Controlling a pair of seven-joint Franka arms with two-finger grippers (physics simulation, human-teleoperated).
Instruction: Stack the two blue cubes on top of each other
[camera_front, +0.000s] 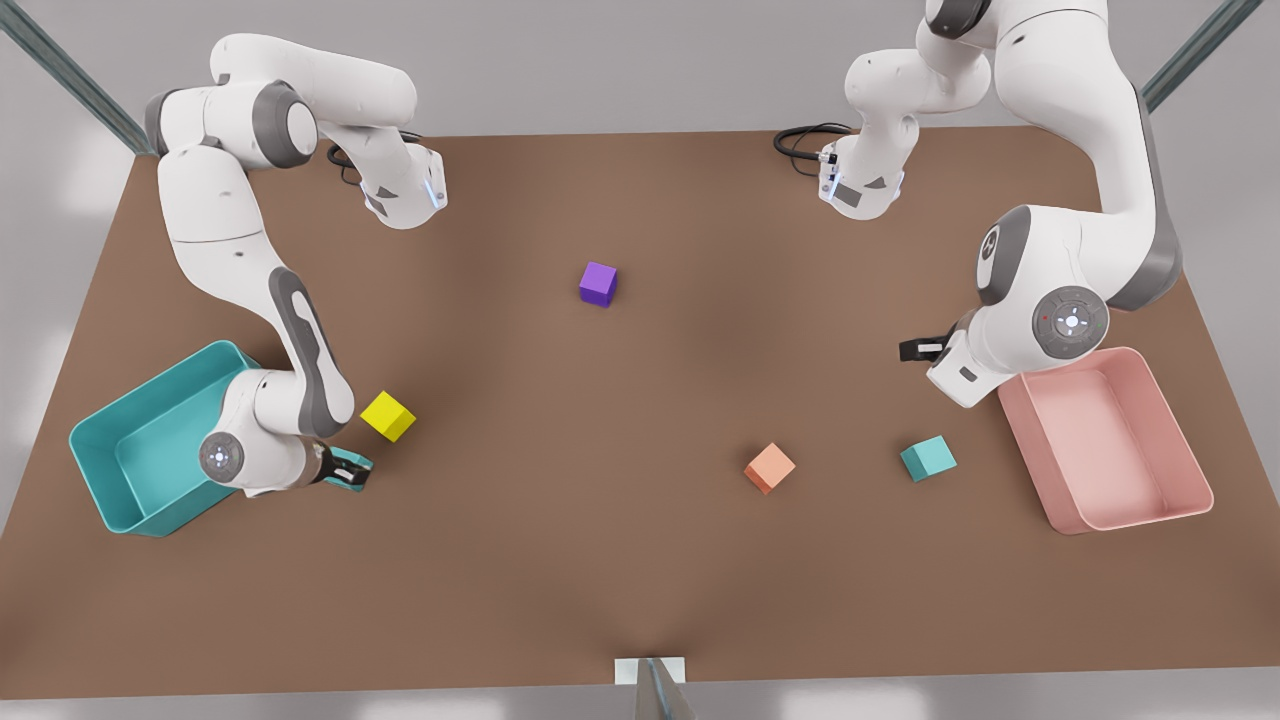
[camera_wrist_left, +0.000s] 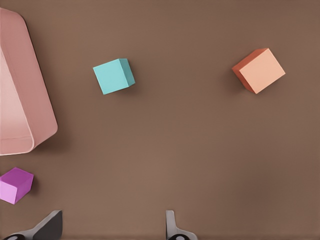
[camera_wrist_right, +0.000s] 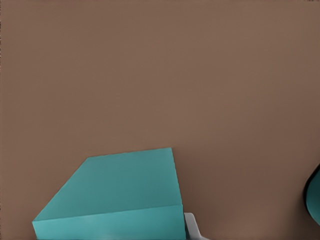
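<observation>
The right gripper, low by the teal bin at the front view's left, is closed on one blue cube, so I'd lift it straight up and carry it high over the yellow cube. The other blue cube sits near the pink bin, below the left gripper, whose fingers are spread and empty. The held cube is mostly hidden between the fingers in the front view.
</observation>
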